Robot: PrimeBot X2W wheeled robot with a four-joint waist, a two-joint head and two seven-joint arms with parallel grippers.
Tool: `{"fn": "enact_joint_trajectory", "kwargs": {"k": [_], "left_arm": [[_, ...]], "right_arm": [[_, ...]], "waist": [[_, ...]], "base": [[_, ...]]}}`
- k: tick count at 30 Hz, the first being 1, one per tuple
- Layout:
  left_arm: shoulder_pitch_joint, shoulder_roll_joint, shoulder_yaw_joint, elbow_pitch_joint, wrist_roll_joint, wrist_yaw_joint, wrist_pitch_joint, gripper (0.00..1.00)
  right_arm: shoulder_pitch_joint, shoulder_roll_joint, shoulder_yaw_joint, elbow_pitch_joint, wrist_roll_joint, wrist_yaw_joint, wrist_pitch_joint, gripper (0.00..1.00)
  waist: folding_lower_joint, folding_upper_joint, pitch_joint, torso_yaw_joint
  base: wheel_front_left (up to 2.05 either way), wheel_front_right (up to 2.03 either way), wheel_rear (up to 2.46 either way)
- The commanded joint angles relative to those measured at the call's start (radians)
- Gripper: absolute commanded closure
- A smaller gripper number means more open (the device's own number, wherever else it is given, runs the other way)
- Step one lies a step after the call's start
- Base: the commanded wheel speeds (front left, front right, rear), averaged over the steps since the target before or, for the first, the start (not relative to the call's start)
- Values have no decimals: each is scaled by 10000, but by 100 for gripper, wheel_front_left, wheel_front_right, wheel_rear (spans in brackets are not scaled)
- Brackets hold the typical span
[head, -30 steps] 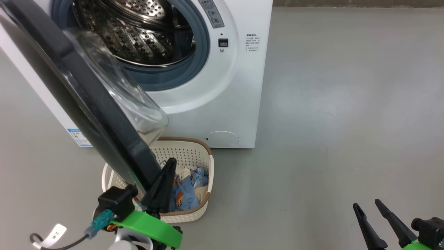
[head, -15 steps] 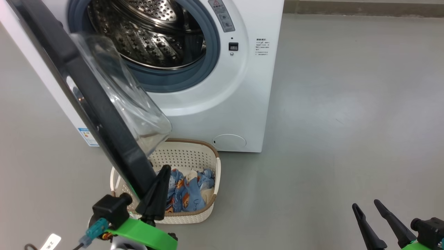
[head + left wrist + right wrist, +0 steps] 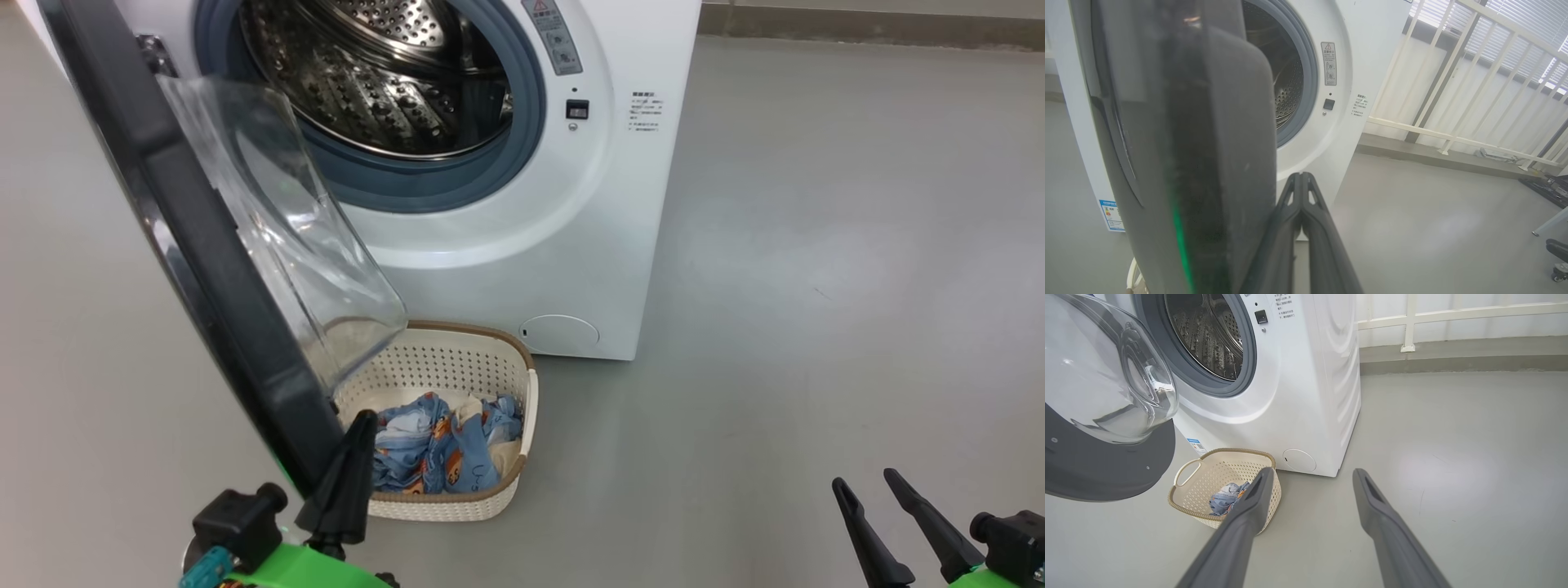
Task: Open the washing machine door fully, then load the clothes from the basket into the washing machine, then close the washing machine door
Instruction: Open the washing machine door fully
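The washing machine (image 3: 522,245) stands with its steel drum (image 3: 384,73) exposed. The washing machine door (image 3: 204,269) is swung out to the left, seen edge-on, its glass bowl (image 3: 286,229) facing the machine. My left gripper (image 3: 359,425) is shut, its fingertips lying against the inner side of the door's lower black rim (image 3: 1208,171); the left gripper (image 3: 1300,177) holds nothing. The basket (image 3: 490,510) sits on the floor in front of the machine with the clothes (image 3: 441,449) inside. My right gripper (image 3: 864,479) is open and empty at lower right, well clear of the basket (image 3: 1188,498) and the clothes (image 3: 1227,498).
Grey floor (image 3: 816,286) spreads wide to the right of the machine. A white railing (image 3: 1453,61) on a low kerb runs behind it. A dark wheeled object (image 3: 1557,253) sits at the far right edge.
The head camera has shifted, so the whole scene sits further right. Relative to the basket, the door has swung further left with my left gripper beside it, uncovering more clothes. The right gripper is unchanged.
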Motion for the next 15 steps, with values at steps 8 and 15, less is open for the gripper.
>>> {"fn": "enact_joint_trajectory", "kwargs": {"k": [8,15], "left_arm": [[215,305,824,-390,209,206,-62,100],[345,365,1101,-483,274,294,-62,100]], "right_arm": [[30,-199,119,-262,23,17,-134,0],[9,-207,77,-282,27,17,-134,0]], "waist": [[0,-1,-57,254],[0,-1,-34,433]], "base": [[0,0,0],[0,0,0]]}}
